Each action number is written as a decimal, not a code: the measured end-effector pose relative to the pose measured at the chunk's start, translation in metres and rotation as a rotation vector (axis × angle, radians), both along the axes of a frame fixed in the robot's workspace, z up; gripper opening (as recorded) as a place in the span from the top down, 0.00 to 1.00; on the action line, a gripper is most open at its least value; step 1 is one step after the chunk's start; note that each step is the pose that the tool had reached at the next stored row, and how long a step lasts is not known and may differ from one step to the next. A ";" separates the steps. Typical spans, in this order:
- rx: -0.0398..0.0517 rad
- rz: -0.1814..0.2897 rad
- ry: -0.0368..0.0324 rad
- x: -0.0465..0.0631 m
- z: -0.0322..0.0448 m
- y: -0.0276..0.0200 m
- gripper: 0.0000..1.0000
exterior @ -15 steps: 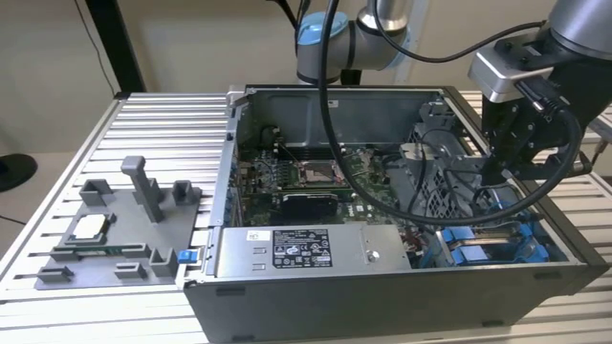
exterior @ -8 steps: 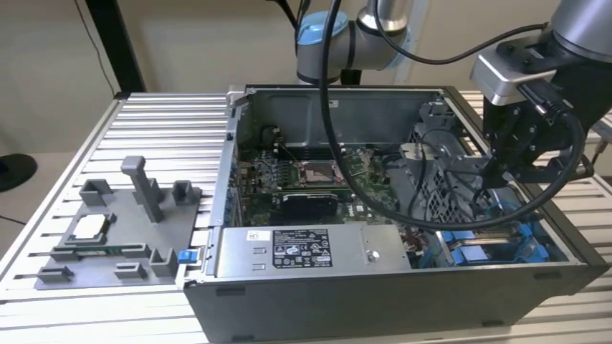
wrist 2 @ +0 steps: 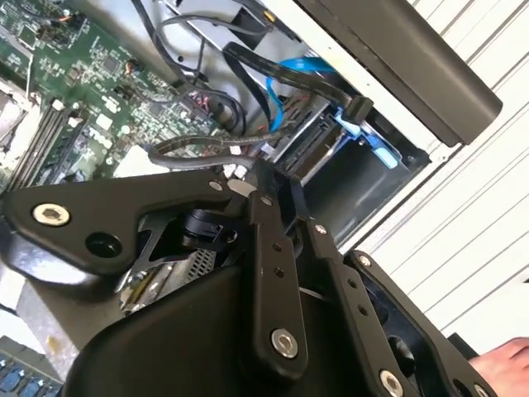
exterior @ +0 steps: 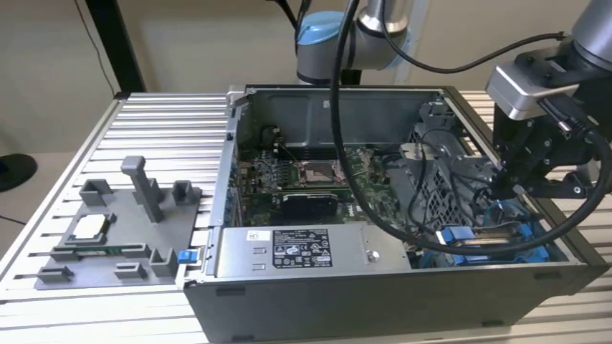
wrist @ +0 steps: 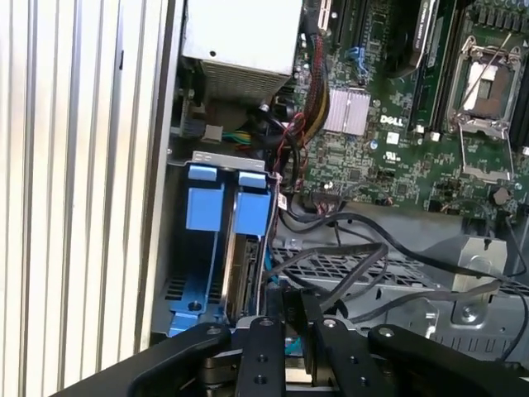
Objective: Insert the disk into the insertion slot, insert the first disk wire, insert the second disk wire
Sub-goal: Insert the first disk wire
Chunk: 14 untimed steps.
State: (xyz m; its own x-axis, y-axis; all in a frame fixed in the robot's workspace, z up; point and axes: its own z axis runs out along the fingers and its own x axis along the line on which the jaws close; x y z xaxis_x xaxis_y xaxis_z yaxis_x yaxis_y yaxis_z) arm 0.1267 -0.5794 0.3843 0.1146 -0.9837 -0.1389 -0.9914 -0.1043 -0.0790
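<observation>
The disk (wrist: pixel 240 269) sits on edge in its blue carrier (wrist: pixel 204 207) inside the insertion slot (wrist: pixel 176 285), at the case's front corner on the exterior view's right (exterior: pixel 478 240). My gripper (exterior: pixel 504 188) hangs just above that corner, among loose cables. In both wrist views its black fingers (wrist: pixel 263 347) stand close together, and the tips (wrist 2: pixel 245 178) pinch a black wire (wrist 2: pixel 186 149) with a small pale plug end. A blue wire (wrist 2: pixel 297 70) and another black wire (wrist 2: pixel 347 103) run down toward the disk.
The open computer case holds a green motherboard (exterior: pixel 306 179), a silver power-supply box (exterior: pixel 292 251) and a perforated metal cage (wrist: pixel 347 265) beside the slot. A grey fixture (exterior: pixel 115 229) lies on the ribbed table. A person's hand (wrist 2: pixel 506 356) shows at the edge.
</observation>
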 end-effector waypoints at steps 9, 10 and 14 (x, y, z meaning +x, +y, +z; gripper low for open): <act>0.0000 0.000 0.0360 0.005 -0.0030 -0.0208 1.00; -0.0001 0.000 0.0425 0.005 -0.0031 -0.0214 1.00; -0.0001 0.000 0.0468 0.005 -0.0031 -0.0215 1.00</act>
State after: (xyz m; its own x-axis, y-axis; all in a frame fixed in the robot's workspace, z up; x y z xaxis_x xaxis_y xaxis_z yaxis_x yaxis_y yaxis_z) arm 0.1321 -0.6009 0.3812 0.1078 -0.9837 -0.1439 -0.9940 -0.1042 -0.0325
